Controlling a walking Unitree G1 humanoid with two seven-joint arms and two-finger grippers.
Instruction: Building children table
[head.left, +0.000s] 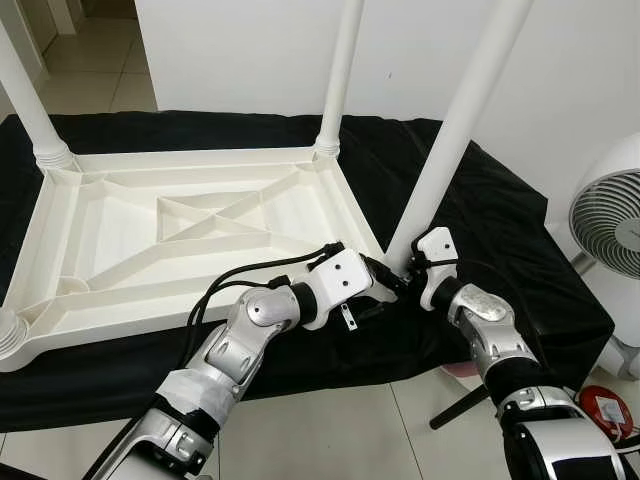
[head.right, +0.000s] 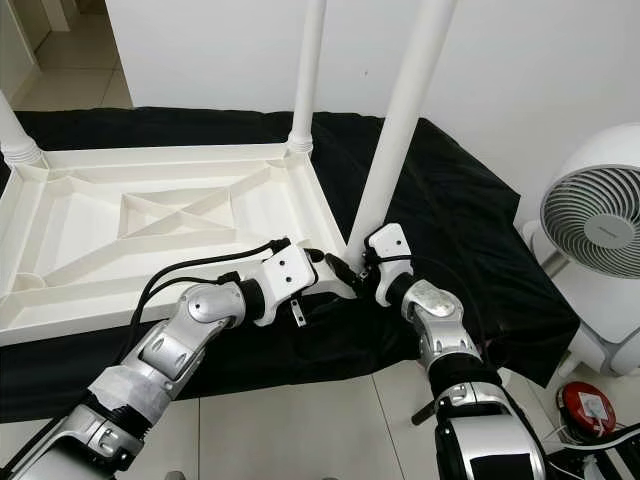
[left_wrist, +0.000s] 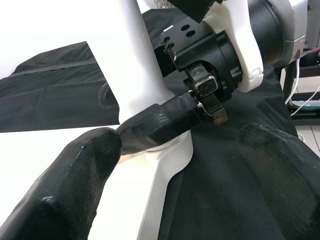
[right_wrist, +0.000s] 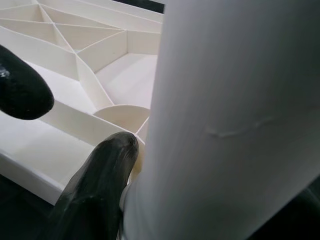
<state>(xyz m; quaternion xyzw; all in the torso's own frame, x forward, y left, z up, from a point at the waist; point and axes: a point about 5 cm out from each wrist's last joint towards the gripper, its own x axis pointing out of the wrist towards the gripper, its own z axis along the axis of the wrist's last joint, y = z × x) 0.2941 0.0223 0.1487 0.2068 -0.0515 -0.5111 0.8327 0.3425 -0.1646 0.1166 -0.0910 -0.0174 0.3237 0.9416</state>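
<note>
You see a white table top (head.left: 190, 240) lying upside down on a black cloth (head.left: 480, 230). The cloth lies over a raised table. White legs stick up from its corners. One far leg (head.left: 340, 75) stands at the back corner, and another leg (head.left: 25, 100) stands at the far left corner. The near leg (head.left: 465, 115) leans up from the near right corner, close to your robot.

Your right gripper (head.right: 362, 262) is at the bottom of the near leg. Its black fingers (right_wrist: 95, 190) are closed around the leg, right where the leg meets the table top.

Your left gripper (head.left: 390, 285) reaches to the same corner from the left. Its two fingers (left_wrist: 65, 185) are spread apart and hold nothing. They sit just beside the right gripper's finger and the foot of the near leg.

A white fan (head.right: 595, 215) stands on the floor to the right, off the cloth.
</note>
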